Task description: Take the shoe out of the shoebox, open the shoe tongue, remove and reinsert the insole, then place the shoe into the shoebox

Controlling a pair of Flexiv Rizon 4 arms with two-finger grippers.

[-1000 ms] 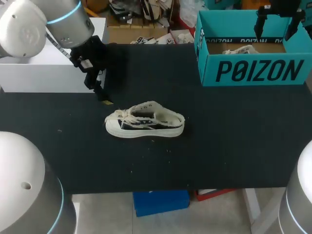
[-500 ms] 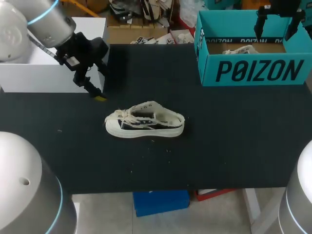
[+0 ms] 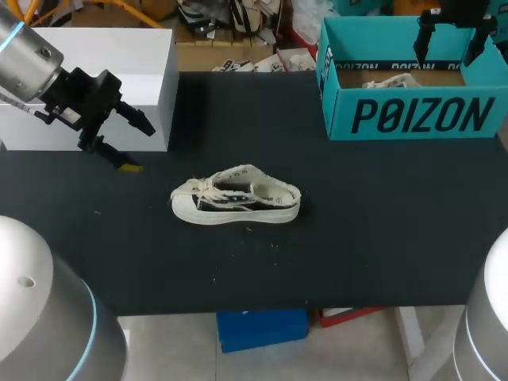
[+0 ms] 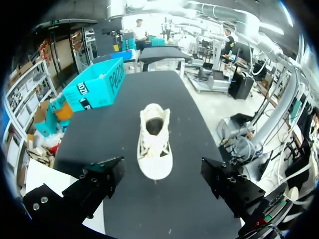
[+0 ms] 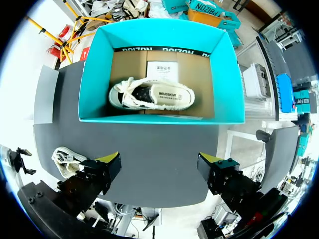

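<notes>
The left gripper (image 3: 136, 147) hangs well above the table (image 3: 357, 238) just in front of a white box (image 3: 87, 87), its fingers spread wide with nothing between them. In its wrist view the shoe (image 4: 154, 142) lies ahead of it, toe towards the gripper and well apart from both fingers. Seen from the head camera, the shoe (image 3: 236, 205) stands on its sole near the middle of the table, toe pointing left, laces loose. That suggests the taking-out step is done and the tongue is next. The left gripper would have to close the gap to the shoe and come in at the opening above the laces.

Further right, at the table's far edge, sits the teal shoebox (image 3: 413, 115), lid off. The right wrist view shows a second shoe (image 5: 152, 94) standing on its sole inside the box, with a white card (image 5: 162, 67) beside it. The right gripper (image 3: 452, 36) hovers above the box, fingers wide apart and empty.
</notes>
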